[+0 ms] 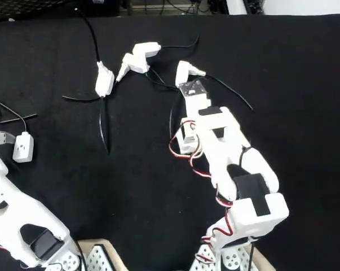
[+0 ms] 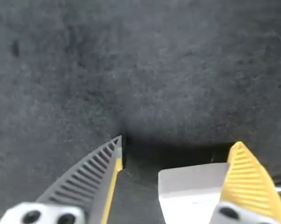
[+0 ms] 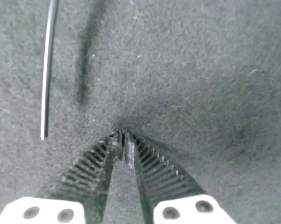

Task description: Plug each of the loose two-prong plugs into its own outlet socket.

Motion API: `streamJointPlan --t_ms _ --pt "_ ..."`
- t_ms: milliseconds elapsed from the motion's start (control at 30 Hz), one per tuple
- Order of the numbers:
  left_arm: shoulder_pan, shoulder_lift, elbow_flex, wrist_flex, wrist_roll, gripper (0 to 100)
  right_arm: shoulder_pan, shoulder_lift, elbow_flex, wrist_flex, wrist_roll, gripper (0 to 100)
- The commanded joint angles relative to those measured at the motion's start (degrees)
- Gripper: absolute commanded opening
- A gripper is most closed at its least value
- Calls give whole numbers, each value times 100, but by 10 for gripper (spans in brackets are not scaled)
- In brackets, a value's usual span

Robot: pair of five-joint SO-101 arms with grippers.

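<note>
The left tool (image 2: pixel 178 141) is standing wide open, low over the black worktop (image 2: pixel 140 70), and it is gripping nothing. 1 white socket block (image 2: pixel 191 191) is lying between its fingers, touching the yellow finger (image 2: pixel 245 182), with a gap to the grey finger (image 2: pixel 91 172).

The right tool (image 3: pixel 125 136) is pressing its 2 black fingers together at the tips, down at the worktop. A thin pale sliver is showing between the tips, and I cannot tell what it is. A little ahead of these tips, off to the side, 1 thin black cable (image 3: pixel 47 70) is lying on the worktop.

In the high view, 1 white 2-prong plug (image 1: pixel 184 70) is lying just beyond the right tool. Farther from this tool, 2 white pieces (image 1: pixel 138 56) are lying touching each other. Farthest, 1 more white plug (image 1: pixel 105 79) is lying with its own black cable.
</note>
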Motion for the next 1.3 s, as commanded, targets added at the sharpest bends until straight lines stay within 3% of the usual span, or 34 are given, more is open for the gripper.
streamJointPlan --t_ms 0,267,400,767,1267 --pt "163 -202 -57 -105 193 346 -114 13 -224 -26 18 14" --pt "567 -404 -1051 1029 176 348 -114 13 -224 -26 18 14" --pt "1059 -448 -971 1257 211 347 -114 13 -224 -26 18 14" --pt "1525 -431 -866 800 527 348 -114 13 -224 -18 18 14" --pt "1235 -422 -831 79 -1169 347 -123 13 -224 -9 18 14"
